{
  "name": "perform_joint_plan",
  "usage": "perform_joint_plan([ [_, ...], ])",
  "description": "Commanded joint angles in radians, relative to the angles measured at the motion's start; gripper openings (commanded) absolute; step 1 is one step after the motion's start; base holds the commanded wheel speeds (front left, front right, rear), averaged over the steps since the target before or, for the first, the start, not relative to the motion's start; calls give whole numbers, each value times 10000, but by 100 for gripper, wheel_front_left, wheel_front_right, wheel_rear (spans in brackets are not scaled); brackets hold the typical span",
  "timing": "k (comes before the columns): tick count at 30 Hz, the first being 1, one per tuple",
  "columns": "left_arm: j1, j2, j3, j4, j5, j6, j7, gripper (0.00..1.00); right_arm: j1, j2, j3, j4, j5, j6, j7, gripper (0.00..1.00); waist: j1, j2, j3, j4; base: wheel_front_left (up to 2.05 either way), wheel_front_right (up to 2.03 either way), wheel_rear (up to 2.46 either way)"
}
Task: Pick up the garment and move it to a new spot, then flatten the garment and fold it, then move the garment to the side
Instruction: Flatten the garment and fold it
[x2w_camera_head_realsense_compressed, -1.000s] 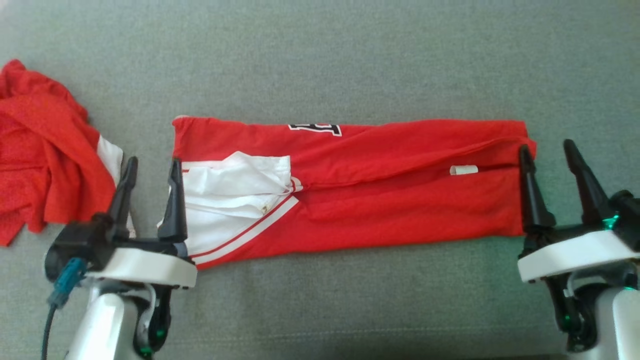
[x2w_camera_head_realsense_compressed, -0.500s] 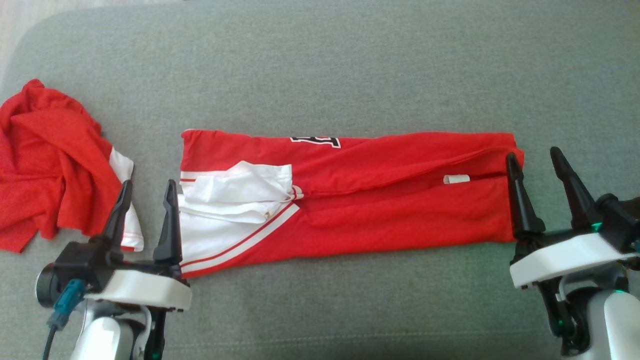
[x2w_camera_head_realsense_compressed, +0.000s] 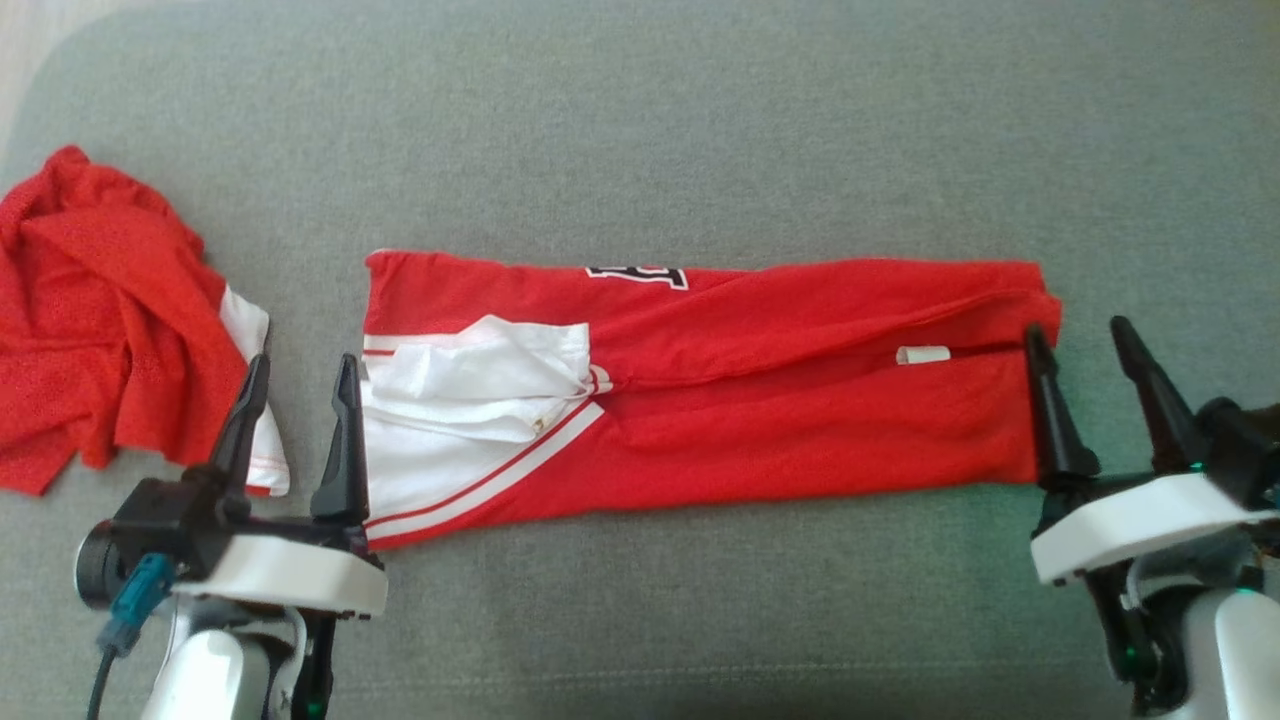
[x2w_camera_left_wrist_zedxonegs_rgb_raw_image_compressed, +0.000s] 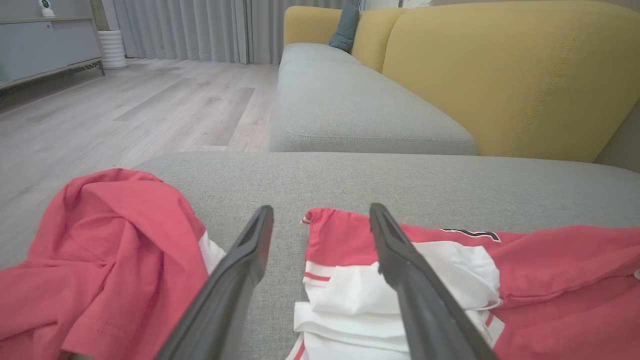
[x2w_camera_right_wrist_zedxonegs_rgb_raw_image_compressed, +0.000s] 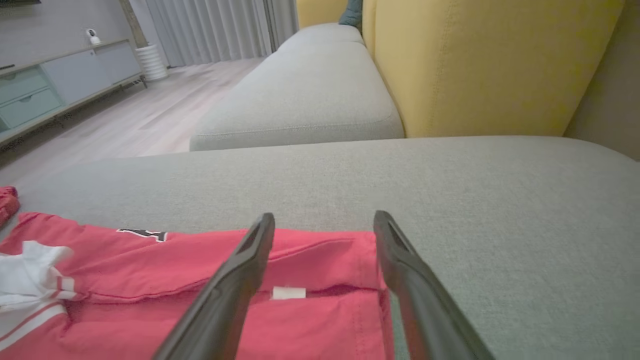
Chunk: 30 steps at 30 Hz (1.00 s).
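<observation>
The garment (x2w_camera_head_realsense_compressed: 760, 390), red with white sleeves and a black print, lies folded into a long strip across the grey sofa seat (x2w_camera_head_realsense_compressed: 640, 130). Its white sleeve end (x2w_camera_left_wrist_zedxonegs_rgb_raw_image_compressed: 440, 280) is at the left and its hem with a small white tag (x2w_camera_right_wrist_zedxonegs_rgb_raw_image_compressed: 289, 293) at the right. My left gripper (x2w_camera_head_realsense_compressed: 300, 372) stands open at the strip's left end, its right finger over the white sleeve edge. My right gripper (x2w_camera_head_realsense_compressed: 1080, 335) is open at the right end, straddling the hem edge (x2w_camera_right_wrist_zedxonegs_rgb_raw_image_compressed: 370, 280). Neither holds anything.
A second red garment (x2w_camera_head_realsense_compressed: 100, 310) lies crumpled at the seat's left edge, close to my left gripper, and appears again (x2w_camera_left_wrist_zedxonegs_rgb_raw_image_compressed: 95, 260) in the left wrist view. Yellow backrest cushions (x2w_camera_left_wrist_zedxonegs_rgb_raw_image_compressed: 500, 75) rise behind. Wooden floor (x2w_camera_left_wrist_zedxonegs_rgb_raw_image_compressed: 125, 110) lies beyond the left edge.
The head camera has shifted, so the whole scene sits differently in view. Both grippers have drawn back slightly toward the near edge of the strip, staying open.
</observation>
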Motion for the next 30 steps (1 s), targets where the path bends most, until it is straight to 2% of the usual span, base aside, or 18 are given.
perform_joint_plan([
  [1, -446, 228, 310, -313, -47, 18, -71, 100, -438, -121, 126, -244, 53, -9, 19, 100, 1, 0, 152, 75, 0, 0, 0],
  [10, -1174, 163, 190, -217, -37, -146, -249, 100, -1962, -507, -602, 1245, 220, -9, 17, 100, 1, 0, 1000, 352, 0, 0, 0],
  [18, -1687, 92, 76, 63, 3, -352, -379, 100, -2581, -386, -986, 2481, 157, -9, 558, 100, 1, 0, 1424, 474, 0, 0, 0],
  [24, -1746, 29, 79, 178, 12, -400, -423, 100, -1899, -141, -1083, 2434, 320, -9, 1144, 100, 1, 0, 1432, 494, 0, 0, 0],
  [30, -1718, 8, 163, 215, 21, -408, -445, 100, -924, 87, -990, 1757, 617, -9, 1766, 100, 1, 0, 1458, 414, 0, 0, 0],
])
